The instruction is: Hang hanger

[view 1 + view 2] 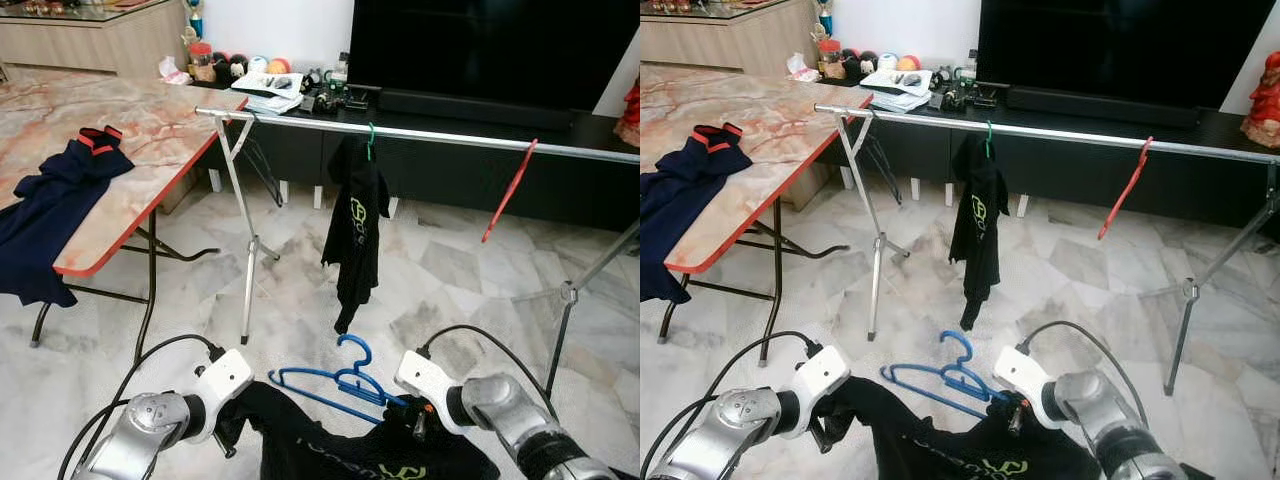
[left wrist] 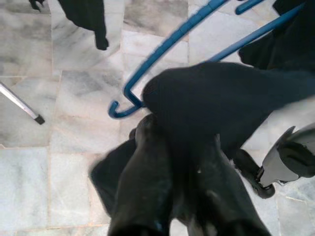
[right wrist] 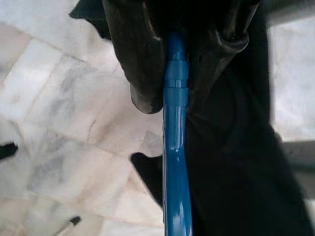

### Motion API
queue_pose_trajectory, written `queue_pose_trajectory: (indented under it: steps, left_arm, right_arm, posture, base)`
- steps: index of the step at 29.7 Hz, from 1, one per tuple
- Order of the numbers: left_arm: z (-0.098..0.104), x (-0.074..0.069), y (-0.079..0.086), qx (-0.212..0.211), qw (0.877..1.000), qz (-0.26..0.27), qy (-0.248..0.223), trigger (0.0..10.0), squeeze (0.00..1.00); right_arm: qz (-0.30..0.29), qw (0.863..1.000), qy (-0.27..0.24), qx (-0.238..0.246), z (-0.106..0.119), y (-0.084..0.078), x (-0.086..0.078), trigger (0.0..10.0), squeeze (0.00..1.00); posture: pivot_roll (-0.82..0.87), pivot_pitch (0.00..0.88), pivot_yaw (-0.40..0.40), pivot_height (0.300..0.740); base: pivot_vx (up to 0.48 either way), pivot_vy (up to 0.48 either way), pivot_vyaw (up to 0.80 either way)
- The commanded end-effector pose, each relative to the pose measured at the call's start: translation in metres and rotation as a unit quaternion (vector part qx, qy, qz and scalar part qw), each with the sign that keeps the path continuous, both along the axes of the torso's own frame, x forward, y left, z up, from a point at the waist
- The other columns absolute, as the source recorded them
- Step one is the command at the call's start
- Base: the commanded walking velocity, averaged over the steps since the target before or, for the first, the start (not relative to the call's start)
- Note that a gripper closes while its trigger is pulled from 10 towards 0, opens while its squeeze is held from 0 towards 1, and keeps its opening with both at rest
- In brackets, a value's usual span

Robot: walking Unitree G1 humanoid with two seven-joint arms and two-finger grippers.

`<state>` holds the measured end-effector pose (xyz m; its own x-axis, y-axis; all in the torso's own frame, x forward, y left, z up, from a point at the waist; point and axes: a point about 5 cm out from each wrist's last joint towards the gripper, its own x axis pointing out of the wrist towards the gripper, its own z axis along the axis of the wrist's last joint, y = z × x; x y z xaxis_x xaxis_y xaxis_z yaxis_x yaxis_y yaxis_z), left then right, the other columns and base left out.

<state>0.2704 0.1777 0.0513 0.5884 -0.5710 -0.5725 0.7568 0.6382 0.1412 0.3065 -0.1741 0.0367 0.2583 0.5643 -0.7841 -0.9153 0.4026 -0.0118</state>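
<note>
While the right gripper (image 3: pixel 170 96) clamps the blue hanger (image 1: pixel 330 385) below the rail (image 1: pixel 420 133), the left gripper (image 2: pixel 172 147) pinches the black shirt (image 1: pixel 330 440), spreading it for dressing.

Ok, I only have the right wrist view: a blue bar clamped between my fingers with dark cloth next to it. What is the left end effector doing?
Observer: The left end effector is shut on the black shirt draped over your blue plastic hanger, low over the marble floor.
Operator: Where is the rail?
Observer: The silver metal rail runs across ahead of the robot, higher than both end effectors.
Operator: Is anything on it?
Observer: Another black garment hangs from a green hanger, and an empty red hanger hangs further to the right, with bare rail between them.
</note>
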Motion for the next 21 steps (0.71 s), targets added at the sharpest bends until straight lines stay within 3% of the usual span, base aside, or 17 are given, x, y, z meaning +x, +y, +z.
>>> queue_pose_trajectory:
  steps: [1,8,10,11,12,13,16,21]
  left_arm:
    - [-0.001,-0.004,0.005,0.025,0.999,-0.019,-0.001,10.0,1.0]
    - [-0.004,-0.012,0.015,0.085,0.994,-0.062,0.006,10.0,1.0]
    - [0.004,-0.01,0.013,0.059,0.996,-0.062,-0.004,10.0,1.0]
    - [0.012,-0.009,0.008,0.019,0.998,-0.059,-0.008,10.0,1.0]
    - [0.012,-0.009,0.008,0.019,0.998,-0.059,-0.008,10.0,1.0]
    - [0.025,-0.007,-0.001,-0.044,0.997,-0.063,-0.014,10.0,1.0]
    - [0.036,-0.007,-0.01,-0.09,0.992,-0.089,-0.014,10.0,1.0]
    - [0.036,-0.004,-0.014,-0.076,0.99,-0.122,-0.014,10.0,1.0]
  right_arm:
    - [0.028,0.999,-0.01,-0.021,0.007,-0.004,0.004,10.0,0.0]
    - [0.077,0.996,-0.023,-0.048,0.021,-0.006,0.012,10.0,0.0]
    - [0.106,0.992,-0.025,-0.064,0.024,-0.007,0.013,10.0,0.0]
    - [0.119,0.99,-0.024,-0.065,0.026,-0.006,0.014,10.0,0.0]
    - [0.119,0.99,-0.024,-0.065,0.026,-0.006,0.014,10.0,0.0]
    - [0.14,0.987,-0.024,-0.071,0.031,-0.004,0.015,10.0,0.0]
    - [0.169,0.981,-0.031,-0.09,0.038,-0.002,0.02,10.0,0.0]
    - [0.216,0.971,-0.043,-0.093,0.056,0.007,0.029,10.0,0.0]
  posture:
    - [0.17,0.0,-0.067,0.74]
    - [0.17,0.0,-0.072,0.74]
    - [0.17,0.0,-0.073,0.74]
    - [0.17,0.0,-0.076,0.74]
    - [0.17,0.0,-0.076,0.74]
    - [0.17,0.0,-0.077,0.74]
    - [0.18,0.0,-0.083,0.74]
    - [0.18,0.0,-0.084,0.74]
  base:
    - [0.0,0.0,0.0]
    - [0.0,0.0,0.0]
    - [0.0,0.0,0.0]
    - [0.0,0.0,0.0]
    - [0.0,0.0,0.0]
    - [0.0,0.0,0.0]
    - [0.0,0.0,0.0]
    - [0.0,0.0,0.0]
